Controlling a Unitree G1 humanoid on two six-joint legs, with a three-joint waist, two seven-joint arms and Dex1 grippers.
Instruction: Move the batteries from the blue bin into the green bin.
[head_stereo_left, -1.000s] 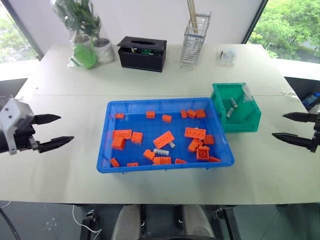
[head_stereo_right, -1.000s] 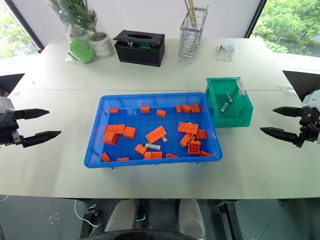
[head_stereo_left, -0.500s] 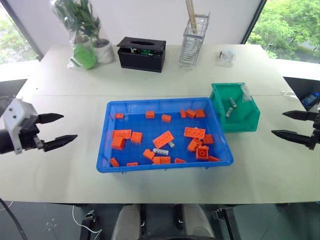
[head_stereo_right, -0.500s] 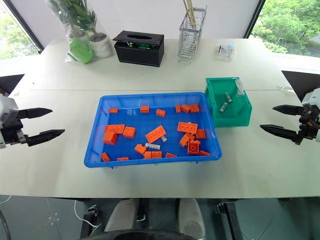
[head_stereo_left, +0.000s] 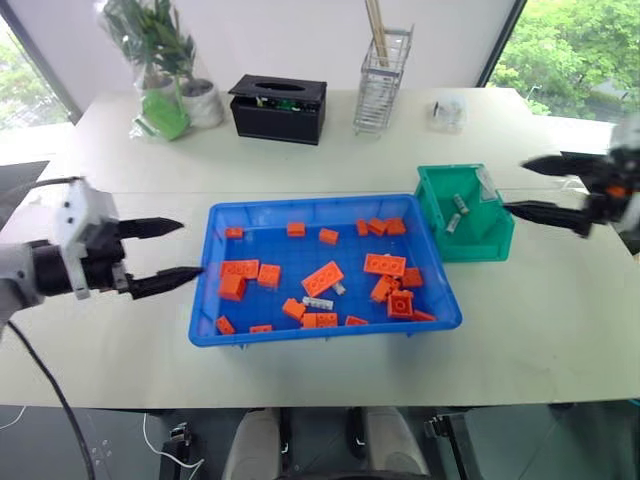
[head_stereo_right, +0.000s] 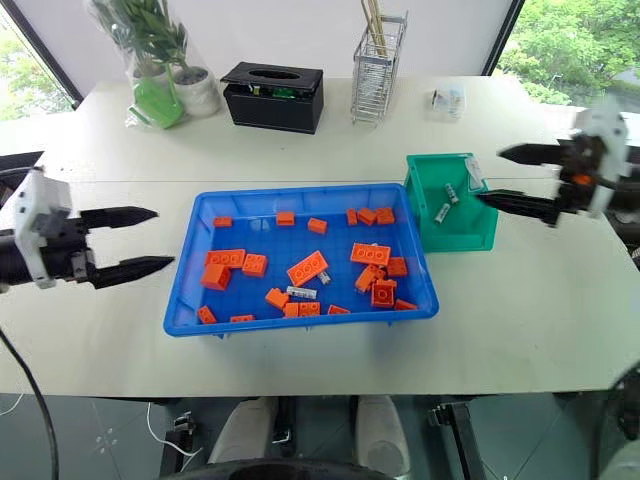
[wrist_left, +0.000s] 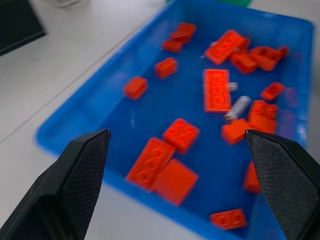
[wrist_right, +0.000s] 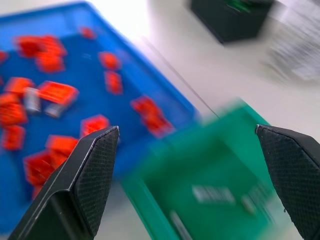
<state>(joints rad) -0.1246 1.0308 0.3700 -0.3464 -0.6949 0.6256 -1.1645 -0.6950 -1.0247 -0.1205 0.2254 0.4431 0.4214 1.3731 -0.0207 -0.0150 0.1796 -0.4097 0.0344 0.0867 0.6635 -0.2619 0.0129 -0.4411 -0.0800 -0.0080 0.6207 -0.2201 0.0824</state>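
The left claw hangs wide and empty just outside the short wall of the blue bin, its two black fingers pointing in over the rim. Ahead of those fingers, inside the bin, lie scattered orange toy bricks; one silver-grey battery lies past the nearest bricks, near the middle of the bin floor, touching an orange brick, and a second small one sits just beyond it.

The right claw is also spread wide and holds nothing. It hovers at the outer side of the green bin, fingertips reaching over that bin's near rim. Below and ahead of it, inside the green bin, lie two batteries close together. The green bin stands on the white worktop touching the blue bin's corner on the side away from the right claw.

Far beyond both claws, at the worktop's back edge, stand a black tissue box, a wire holder and a wrapped potted plant.
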